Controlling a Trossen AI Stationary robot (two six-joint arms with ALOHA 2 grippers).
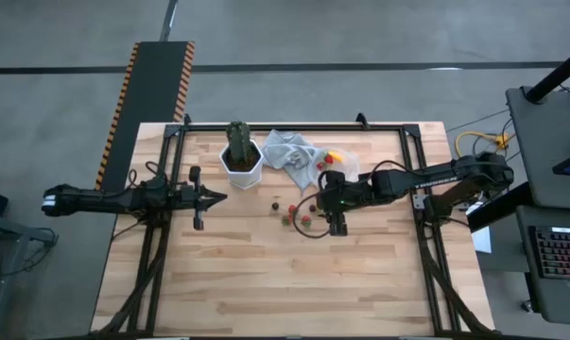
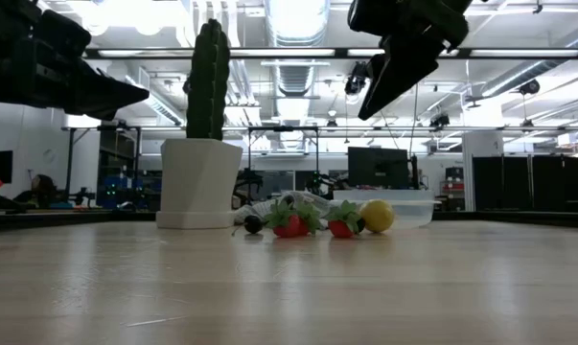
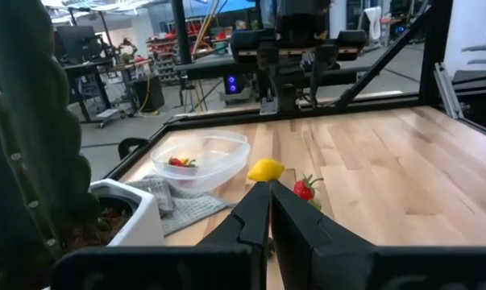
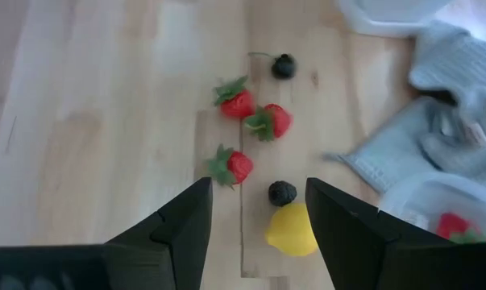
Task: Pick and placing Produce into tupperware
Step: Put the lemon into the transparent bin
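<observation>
The produce lies loose on the wood: three red strawberries (image 4: 234, 167), two dark berries (image 4: 282, 192) and a yellow lemon (image 4: 292, 228). The see-through round tupperware (image 3: 201, 157) stands beside the grey cloth (image 4: 452, 121) with two strawberries (image 3: 178, 162) inside. My right gripper (image 4: 259, 189) is open and hovers high above the loose pieces (image 2: 394, 67), touching nothing. My left gripper (image 1: 218, 197) is shut and waits in the air left of the pile. The small orange piece lies in the tupperware too.
A tall green cactus in a white hexagonal pot (image 1: 242, 161) stands at the far side, left of the cloth. The crumpled cloth (image 1: 292, 151) lies between pot and tupperware. Bare wood stretches over the near half of the table (image 1: 285, 283).
</observation>
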